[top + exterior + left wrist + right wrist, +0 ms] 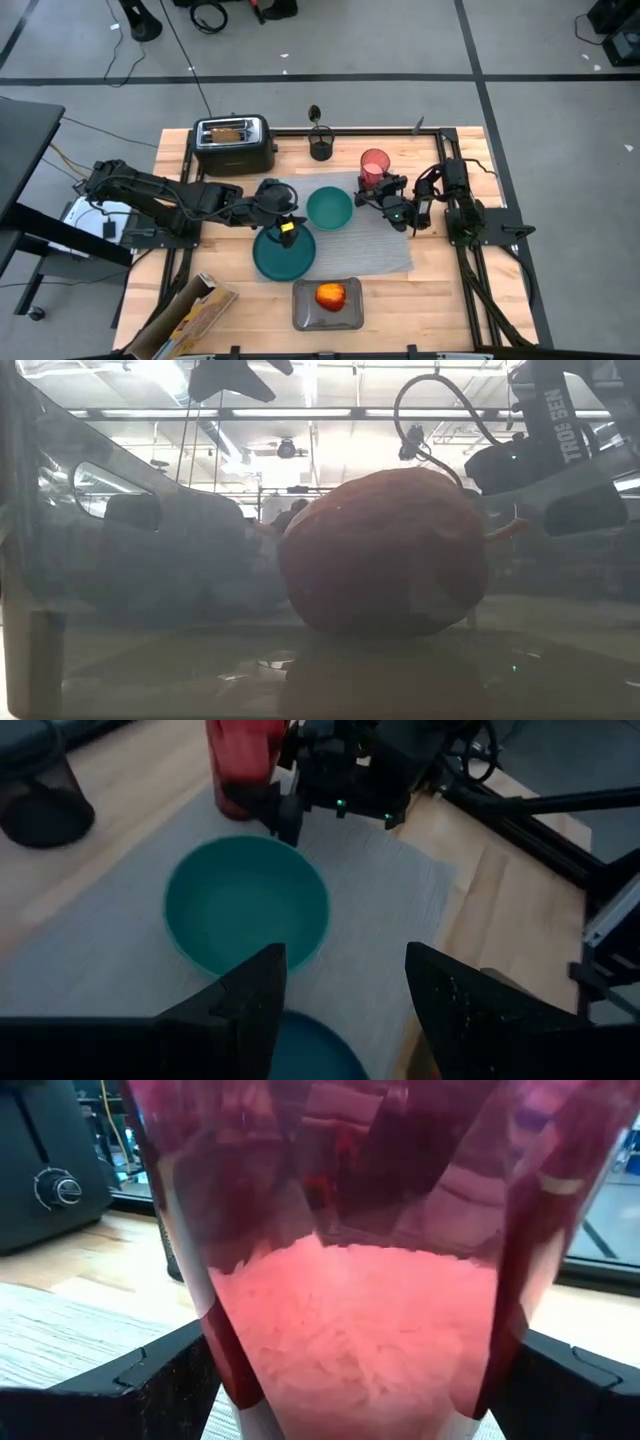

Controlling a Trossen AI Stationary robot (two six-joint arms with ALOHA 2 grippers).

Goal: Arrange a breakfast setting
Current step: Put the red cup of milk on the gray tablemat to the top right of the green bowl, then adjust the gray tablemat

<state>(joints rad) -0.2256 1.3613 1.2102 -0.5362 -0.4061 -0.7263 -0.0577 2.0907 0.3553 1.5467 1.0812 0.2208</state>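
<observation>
We are holding our right gripper [377, 192] fingers open around the one translucent pink-red cup [374, 165] at the grey placemat's [385, 245] far corner; a loose grip could tip it. Our left gripper [345, 1000], fingers spread and empty, is hovering between one teal bowl [329, 208] and one teal plate [284, 252].

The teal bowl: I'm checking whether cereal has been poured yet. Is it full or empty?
Empty. The left wrist view looks straight into the teal bowl and shows only its bare inside; from above it is plain teal too, standing on the placemat.
</observation>
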